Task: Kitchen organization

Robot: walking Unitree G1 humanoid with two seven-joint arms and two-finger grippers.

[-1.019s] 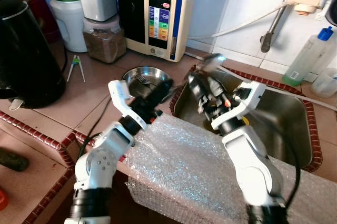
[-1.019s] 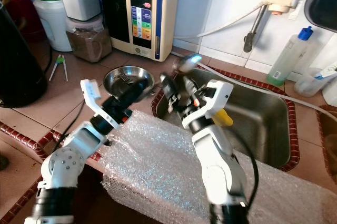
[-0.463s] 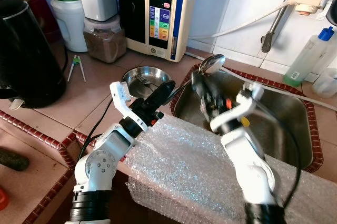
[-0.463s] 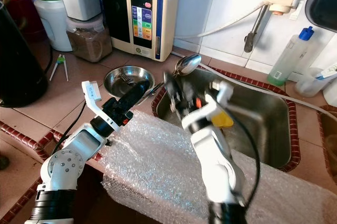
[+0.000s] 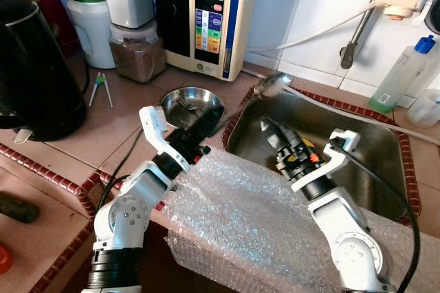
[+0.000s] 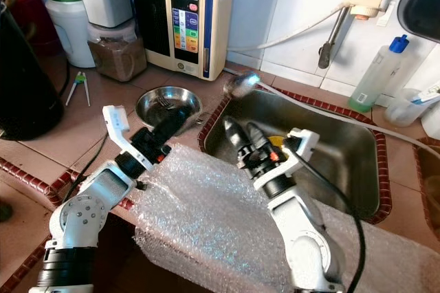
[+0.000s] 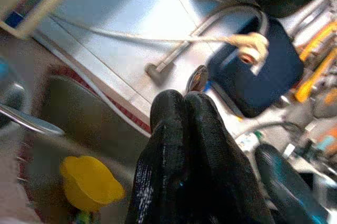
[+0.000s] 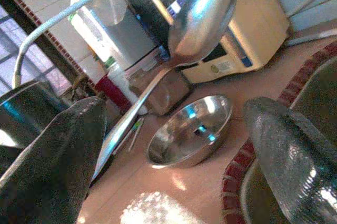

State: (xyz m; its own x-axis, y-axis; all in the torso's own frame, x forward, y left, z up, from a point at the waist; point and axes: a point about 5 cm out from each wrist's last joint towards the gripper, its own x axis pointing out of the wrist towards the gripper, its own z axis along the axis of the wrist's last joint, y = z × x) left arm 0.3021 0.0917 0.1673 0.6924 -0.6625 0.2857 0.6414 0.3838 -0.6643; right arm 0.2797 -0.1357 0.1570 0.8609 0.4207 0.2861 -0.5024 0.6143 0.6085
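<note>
A steel spoon (image 5: 271, 85) hangs over the sink's far-left corner, its thin handle running down into my left gripper (image 5: 214, 115). That gripper is shut on the handle, and in the left wrist view the spoon bowl (image 7: 198, 79) peeks past the closed tips (image 7: 184, 98). My right gripper (image 5: 278, 135) stands open over the steel sink (image 5: 357, 145), a short way below and in front of the spoon. From the right wrist, the spoon (image 8: 202, 16) sits beyond its spread fingers (image 8: 63, 150). A steel bowl (image 5: 191, 102) holding a fork rests on the counter left of the sink.
Bubble wrap (image 5: 240, 217) covers the counter edge under both arms. A yellow object (image 6: 277, 142) lies in the sink. A black kettle (image 5: 34, 66), a brown-filled jar (image 5: 137, 52) and a water machine (image 5: 206, 14) stand at the back left. A spray bottle (image 5: 405, 73) is at the right.
My right gripper has drawn back from the spoon and dropped lower over the sink, fingers apart. The spoon stays in my left gripper, its bowl tilted a little lower.
</note>
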